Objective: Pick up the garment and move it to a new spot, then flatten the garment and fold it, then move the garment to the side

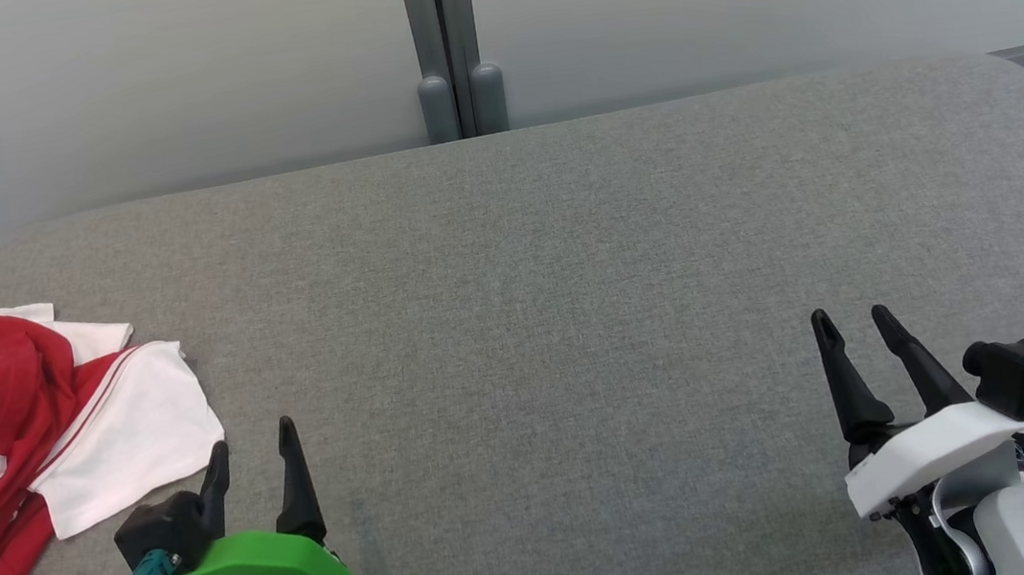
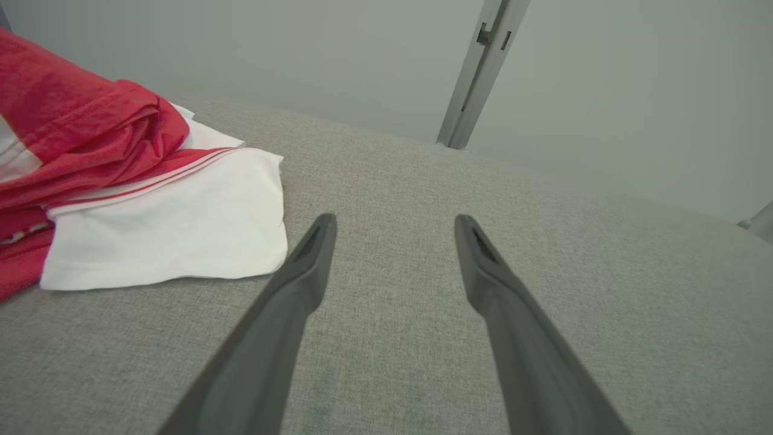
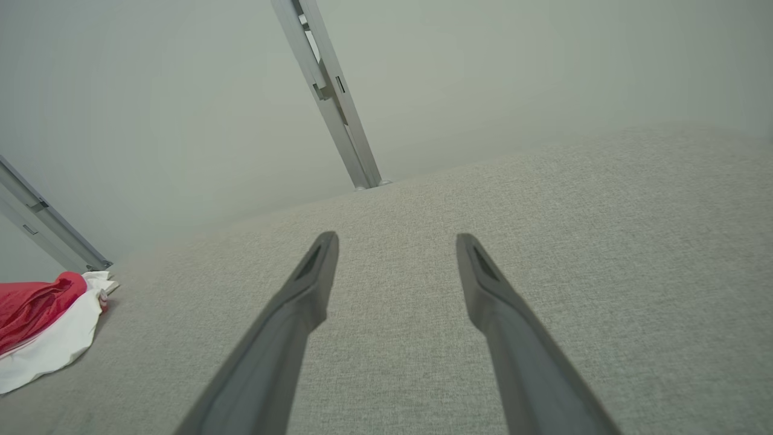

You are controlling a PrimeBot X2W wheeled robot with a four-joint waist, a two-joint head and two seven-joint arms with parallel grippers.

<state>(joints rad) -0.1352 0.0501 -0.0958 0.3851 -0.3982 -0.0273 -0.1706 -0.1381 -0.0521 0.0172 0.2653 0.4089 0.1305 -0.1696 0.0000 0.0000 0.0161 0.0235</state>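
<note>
Your left gripper (image 1: 252, 434), fingers spread and empty, just beside the crumpled red-and-white shirt (image 1: 55, 426), your right gripper (image 1: 850, 313) well apart from it, fingers also open.

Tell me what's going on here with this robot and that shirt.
Nothing is being handled at this moment. The red and white garment lies crumpled at the left end of the grey fabric surface. The left gripper hovers just beside its white sleeve, fingers open and empty, apart from the cloth. The right gripper hangs open over bare surface far to the right. The pickup has not begun.
</note>
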